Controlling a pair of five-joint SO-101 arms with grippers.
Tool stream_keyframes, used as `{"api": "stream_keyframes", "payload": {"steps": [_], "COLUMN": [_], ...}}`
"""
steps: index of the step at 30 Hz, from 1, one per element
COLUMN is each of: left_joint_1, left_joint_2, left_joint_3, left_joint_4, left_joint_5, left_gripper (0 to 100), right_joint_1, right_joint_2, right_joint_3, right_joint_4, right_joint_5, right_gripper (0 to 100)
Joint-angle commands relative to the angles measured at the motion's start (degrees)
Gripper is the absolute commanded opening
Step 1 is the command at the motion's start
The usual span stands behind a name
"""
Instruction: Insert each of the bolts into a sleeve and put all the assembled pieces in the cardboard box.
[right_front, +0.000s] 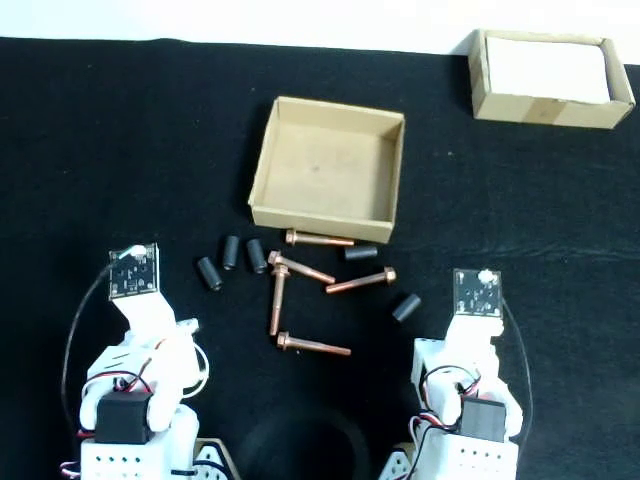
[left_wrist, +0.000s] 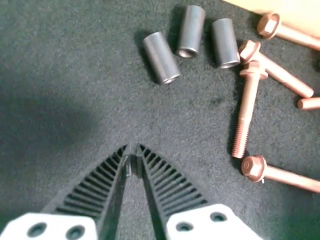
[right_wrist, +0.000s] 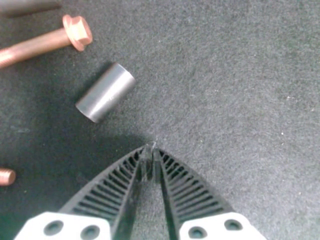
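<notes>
Bolts (right_front: 313, 345) and sleeves (right_front: 231, 252) all lie loose on the cloth (right_front: 120, 150) in front of the box (right_front: 320, 222). None are joined, and the box is bare inside. Farthest left of the box, the left gripper (left_wrist: 132, 150) hangs over bare cloth, its fingers closed on nothing. Next, three sleeves lie side by side off the box's front-left corner. Four bolts are fanned before its front wall, two of their heads touching. A fifth bolt (right_front: 318, 238) lies just beside that wall with a sleeve (right_front: 361, 253) at its tip. Off the box's front-right corner a lone sleeve (right_front: 406, 307) lies near the right gripper (right_wrist: 150, 147), also closed and empty. A second box (right_front: 540, 108) stands well behind and to the right. The round sleeves will probably roll if a finger nudges them. Lifting either touching bolt may drag its neighbour. The fifth bolt leaves little finger room against the wall, and a low carry could catch the box's rim. Open cloth lies wide to the left and right of the box, and the lone sleeve has room all round, so it looks the easiest first pick.
</notes>
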Motion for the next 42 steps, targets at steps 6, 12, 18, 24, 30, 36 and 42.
{"api": "stream_keyframes", "payload": {"steps": [6, 12, 18, 24, 30, 36, 42], "left_joint_1": [-0.13, -0.13, -0.04, -0.22, 1.98, 7.16, 7.69], "left_joint_2": [0.04, 2.86, 30.02, 52.79, 60.26, 62.81, 62.81], "left_joint_3": [-8.48, -24.92, -50.24, -63.78, -63.52, -57.71, -56.31], "left_joint_4": [3.6, 10.81, 19.34, 24.88, 24.88, 24.79, 24.7], "left_joint_5": [-0.18, -0.18, -0.09, -0.09, -0.09, 0.18, 0.18], "left_gripper": [2, 2, 2, 2, 2, 2, 2], "right_joint_1": [0.4, 0.4, 0.4, 0.4, 0.4, 0.4, 0.04], "right_joint_2": [-0.31, -0.31, -0.31, -0.31, -0.31, -0.31, -0.31], "right_joint_3": [7.6, 7.6, 7.6, 7.6, 7.6, 7.6, 7.6], "right_joint_4": [0.13, 0.13, 0.13, 0.13, 0.13, 0.13, 0.13], "right_joint_5": [0.26, 0.26, 0.26, 0.26, 0.26, 0.26, 0.26], "right_gripper": [0.7, 0.7, 0.7, 0.7, 0.7, 0.7, 0.8]}}
